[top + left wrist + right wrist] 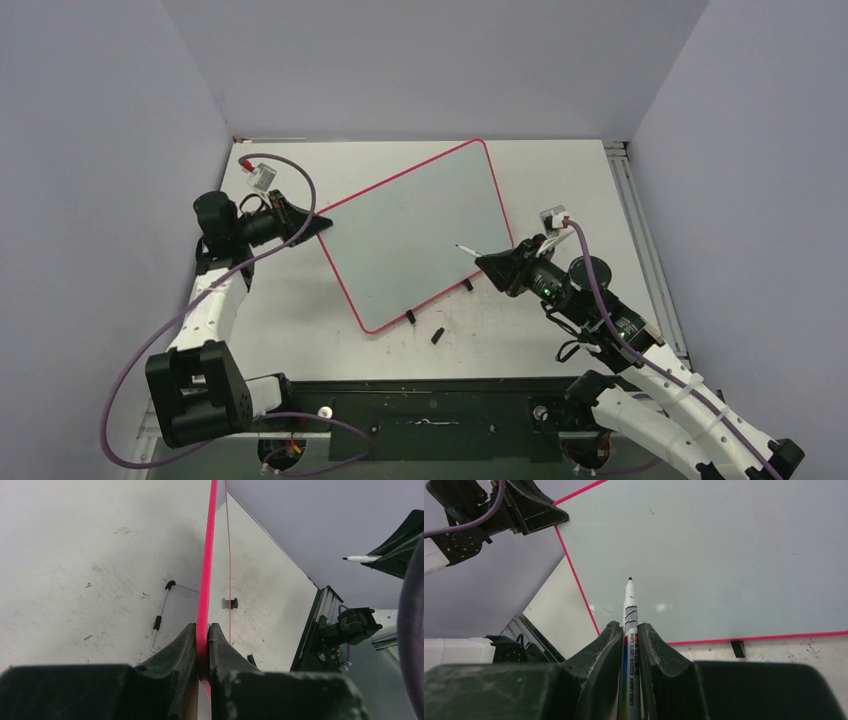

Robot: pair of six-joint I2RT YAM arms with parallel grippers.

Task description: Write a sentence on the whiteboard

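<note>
The whiteboard [415, 235] stands tilted on the table, with a pink-red rim and two small black feet. Its face is blank; no sentence shows on it. My left gripper [318, 225] is shut on the board's left rim [205, 580], seen edge-on in the left wrist view. My right gripper [495, 262] is shut on a white whiteboard marker [630, 615]. The uncapped black tip points at the board's lower right area, a little off the surface. The marker tip also shows in the left wrist view [357, 558]. The board fills the upper middle and right of the right wrist view [724, 555].
A small black marker cap [438, 335] lies on the table in front of the board. A bent wire stand [161, 615] lies on the table behind the board. An aluminium rail [640, 240] runs along the table's right edge.
</note>
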